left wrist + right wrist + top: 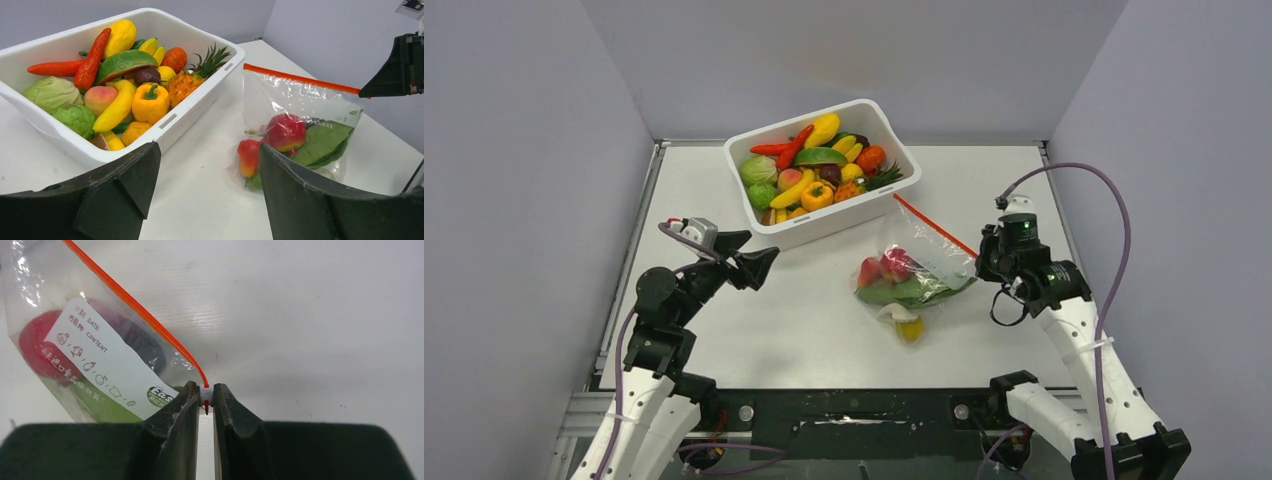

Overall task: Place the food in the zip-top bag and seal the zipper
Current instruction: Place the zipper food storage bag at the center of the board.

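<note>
The clear zip-top bag (pixel 924 262) lies on the table right of centre. It holds red fruits (pixel 886 268) and a green leaf (pixel 914 290). A yellow and a white piece (pixel 909 326) sit at its near end. The red-orange zipper (pixel 934 226) runs along its far right edge. My right gripper (pixel 984 262) is shut on the white slider (pixel 206 394) at the zipper's (pixel 135 305) near end. My left gripper (pixel 759 262) is open and empty, above the table left of the bag (pixel 300 100). In the left wrist view the red fruit (pixel 285 131) and the leaf (pixel 322 142) show through the plastic.
A white tub (pixel 824 228) full of toy fruits and vegetables stands at the back centre, just behind the bag's far corner; it also shows in the left wrist view (pixel 185 115). Grey walls close in the table on the left, right and back.
</note>
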`<action>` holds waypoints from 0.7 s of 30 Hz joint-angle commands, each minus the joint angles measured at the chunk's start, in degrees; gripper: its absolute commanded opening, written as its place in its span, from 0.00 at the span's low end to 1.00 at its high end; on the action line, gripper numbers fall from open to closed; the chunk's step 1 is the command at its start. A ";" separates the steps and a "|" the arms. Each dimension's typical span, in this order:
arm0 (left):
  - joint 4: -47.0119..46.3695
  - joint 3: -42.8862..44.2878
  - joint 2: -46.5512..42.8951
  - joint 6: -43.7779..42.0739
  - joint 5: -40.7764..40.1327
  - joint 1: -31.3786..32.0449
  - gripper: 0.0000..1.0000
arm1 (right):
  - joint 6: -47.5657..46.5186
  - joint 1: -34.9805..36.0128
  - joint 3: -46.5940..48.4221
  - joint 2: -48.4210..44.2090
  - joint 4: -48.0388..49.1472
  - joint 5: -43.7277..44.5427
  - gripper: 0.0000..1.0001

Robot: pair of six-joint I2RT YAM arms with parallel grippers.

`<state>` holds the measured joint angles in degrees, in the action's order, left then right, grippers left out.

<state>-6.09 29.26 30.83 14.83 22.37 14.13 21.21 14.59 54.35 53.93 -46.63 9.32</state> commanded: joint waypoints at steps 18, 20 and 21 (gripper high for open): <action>-1.43 3.20 -0.93 11.63 -14.10 -0.20 0.73 | -1.35 -4.30 4.90 -10.33 11.20 -5.18 0.98; -1.53 3.77 -0.32 11.49 -13.38 -0.16 0.73 | -1.26 -4.31 4.74 -11.15 13.29 -7.01 0.98; -1.81 4.13 0.10 10.70 -12.18 -0.16 0.73 | -0.36 -4.30 4.49 -11.76 14.36 -7.10 0.98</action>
<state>-6.04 30.61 30.20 25.45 10.28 14.13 21.08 10.46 56.84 44.23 -39.64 5.82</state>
